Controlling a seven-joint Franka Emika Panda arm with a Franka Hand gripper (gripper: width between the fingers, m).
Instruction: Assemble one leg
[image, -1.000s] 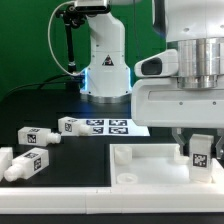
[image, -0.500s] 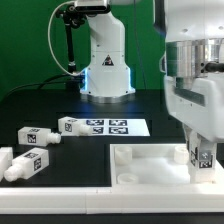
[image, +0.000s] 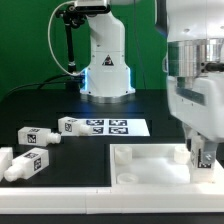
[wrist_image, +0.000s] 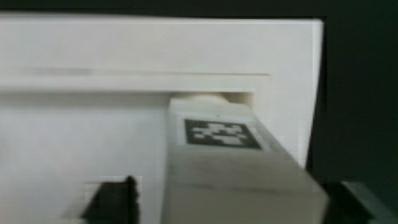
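Note:
My gripper (image: 203, 160) is at the exterior view's right, over the near right corner of the large white square panel (image: 150, 158). It is open around a leg (image: 203, 155), a white post with a marker tag that stands upright in the panel's corner socket. In the wrist view the leg (wrist_image: 231, 160) runs between my two dark fingers (wrist_image: 116, 200), its tag facing the camera and its far end against the panel's rim (wrist_image: 160, 85). The stub end is hidden.
Three more legs lie on the black table at the exterior view's left (image: 28, 135), (image: 70, 125), (image: 22, 165). The marker board (image: 115, 127) lies behind the panel. The arm's base (image: 105, 70) stands at the back.
One second ago the wrist stood turned with the leg's tag facing the camera. It has since turned with the leg, whose tag now looks narrower. Hardly any change in the last half second.

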